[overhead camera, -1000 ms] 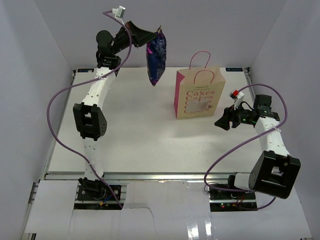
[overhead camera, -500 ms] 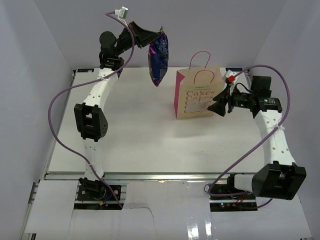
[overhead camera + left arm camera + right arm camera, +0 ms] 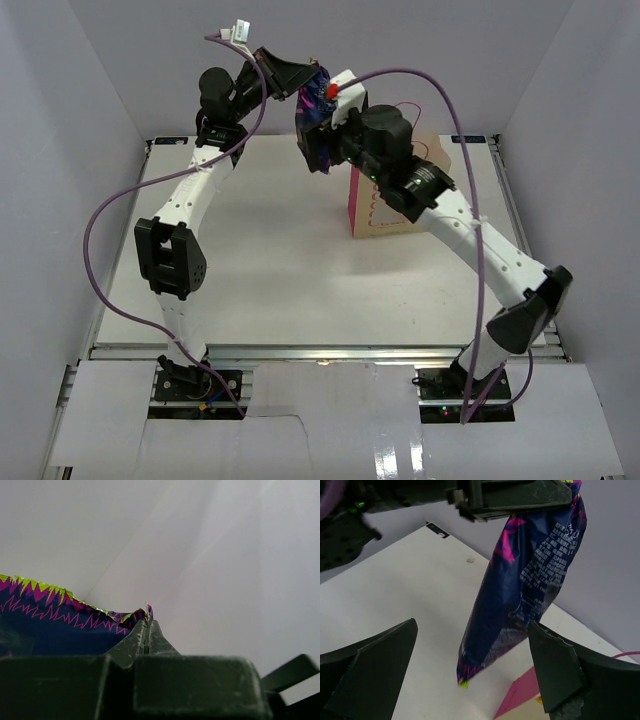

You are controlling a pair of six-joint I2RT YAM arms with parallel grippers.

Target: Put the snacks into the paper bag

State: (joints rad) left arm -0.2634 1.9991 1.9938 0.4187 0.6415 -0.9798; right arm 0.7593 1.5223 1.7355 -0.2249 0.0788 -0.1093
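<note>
Looking at where this stands, I'd say the job is only partway there. The left pincer (image 3: 147, 630) is clamped tight on the top crimped edge of the purple-blue snack bag (image 3: 525, 580), which dangles in the air well above the table (image 3: 270, 250), off to the left of the paper bag (image 3: 380, 218) rather than over its mouth. The right pincer (image 3: 472, 625) is up there too, its fingers spread wide apart on either side of the lower half of the snack bag, not touching it as far as I can see. My guess is it's lining up to steady or take over the snack bag, but that's just a guess. The paper bag stands upright on the table, and the right arm blocks most of its opening in the top view, so I can't tell what's inside. No small brown or yellow packets show up in any view, so whether they're already in there I honestly can't say. What's clearly left: get the big crinkly snack bag over the opening and drop it in.
</note>
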